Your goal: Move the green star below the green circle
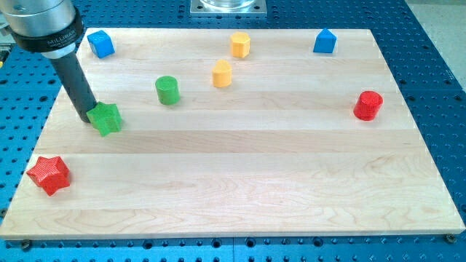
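The green star lies on the wooden board at the view's left. The green circle stands up and to the right of it, a short gap away. My tip rests against the star's left edge, with the dark rod rising toward the view's top left.
A red star lies at the lower left. A blue cube sits at the top left, and another blue block at the top right. Two yellow blocks stand near top centre. A red cylinder is at the right.
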Motion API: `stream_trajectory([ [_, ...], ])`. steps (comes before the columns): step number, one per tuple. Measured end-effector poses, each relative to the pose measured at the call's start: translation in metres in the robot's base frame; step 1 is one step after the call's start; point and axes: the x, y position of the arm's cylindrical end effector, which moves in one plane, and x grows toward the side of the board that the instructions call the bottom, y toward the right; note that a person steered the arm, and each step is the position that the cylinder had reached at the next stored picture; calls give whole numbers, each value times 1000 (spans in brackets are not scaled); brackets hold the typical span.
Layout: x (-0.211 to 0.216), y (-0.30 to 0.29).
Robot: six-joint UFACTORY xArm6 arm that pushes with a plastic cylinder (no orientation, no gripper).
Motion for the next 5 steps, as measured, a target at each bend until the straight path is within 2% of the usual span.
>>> stream_trajectory([
  [2, 4, 17],
  [4, 37, 75],
  [5, 34, 62],
])
